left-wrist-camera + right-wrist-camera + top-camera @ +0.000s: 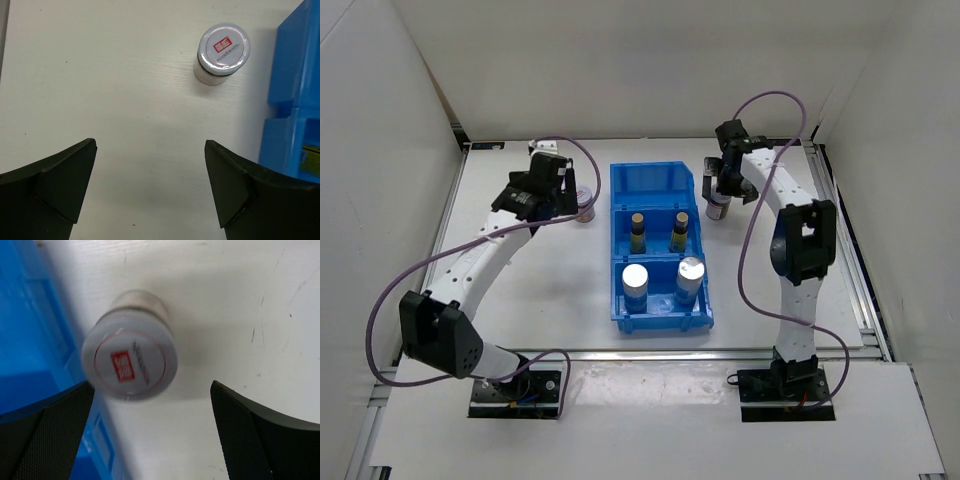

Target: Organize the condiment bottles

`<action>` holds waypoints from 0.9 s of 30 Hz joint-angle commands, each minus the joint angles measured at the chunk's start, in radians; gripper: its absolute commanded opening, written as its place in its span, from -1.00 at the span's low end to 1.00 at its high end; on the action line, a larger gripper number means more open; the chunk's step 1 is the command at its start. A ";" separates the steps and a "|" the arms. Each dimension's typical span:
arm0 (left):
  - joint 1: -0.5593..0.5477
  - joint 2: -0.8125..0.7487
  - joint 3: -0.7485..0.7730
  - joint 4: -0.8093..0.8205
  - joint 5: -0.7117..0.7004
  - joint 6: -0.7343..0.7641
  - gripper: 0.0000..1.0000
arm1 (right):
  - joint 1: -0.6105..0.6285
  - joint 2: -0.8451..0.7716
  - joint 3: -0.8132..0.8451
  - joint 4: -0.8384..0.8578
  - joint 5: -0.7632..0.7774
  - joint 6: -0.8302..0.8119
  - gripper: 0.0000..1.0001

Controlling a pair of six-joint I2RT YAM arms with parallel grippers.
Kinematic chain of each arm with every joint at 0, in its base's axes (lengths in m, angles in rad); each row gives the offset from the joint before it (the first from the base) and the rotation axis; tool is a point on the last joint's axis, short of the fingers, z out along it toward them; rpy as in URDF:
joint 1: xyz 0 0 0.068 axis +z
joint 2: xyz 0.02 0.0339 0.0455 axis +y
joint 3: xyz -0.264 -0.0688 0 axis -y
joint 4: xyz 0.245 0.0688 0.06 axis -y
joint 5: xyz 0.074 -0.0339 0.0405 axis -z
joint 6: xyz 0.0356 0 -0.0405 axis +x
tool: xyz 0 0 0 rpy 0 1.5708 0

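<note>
— Which step is this?

— The last pair, I'd judge. The blue bin (pixel 655 172) sits between the two grippers. Its compartments further back toward the arm bases hold the two brown bottles (pixel 638 232) and the two silver-topped cylinders (pixel 636 284). The compartment level with the grippers has no bottle in it. Only the two jars stand outside, on the table (pixel 560 290).

— And the left gripper (pixel 150 142)?

— Its fingers are wide apart with nothing between them. Its white-lidded jar (pixel 223 47) stands upright well ahead of the fingertips, off toward the right finger. The bin lies beyond it on that same side.

— The right gripper (pixel 152 384)?

— Also spread and empty. The second jar (pixel 130 360) is just ahead of the gap, nearer the left finger, with the bin wall close on that side.

— So what next?

— Each gripper probably has to advance and straddle its jar, and the left one needs to shift toward its right finger first. The right gripper's left finger has little room between jar and bin, so it could nudge the jar.

— Anything unclear?

— The right wrist view is blurred, so I can't tell whether that jar touches the bin. The lids hide most of each jar's body. From above, the grippers partly cover both jars.
</note>
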 commanded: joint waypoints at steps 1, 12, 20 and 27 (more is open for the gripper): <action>0.010 -0.025 -0.012 0.061 -0.003 0.032 1.00 | -0.030 0.051 0.086 0.040 0.027 -0.030 1.00; 0.073 0.067 0.060 0.061 0.033 0.041 1.00 | -0.088 0.267 0.206 0.031 -0.067 -0.058 1.00; 0.104 0.053 0.043 0.080 0.062 0.049 1.00 | -0.088 0.330 0.217 0.021 -0.067 -0.067 0.57; 0.104 0.023 0.001 0.098 0.085 0.030 1.00 | -0.088 0.309 0.186 0.021 -0.058 -0.076 -0.17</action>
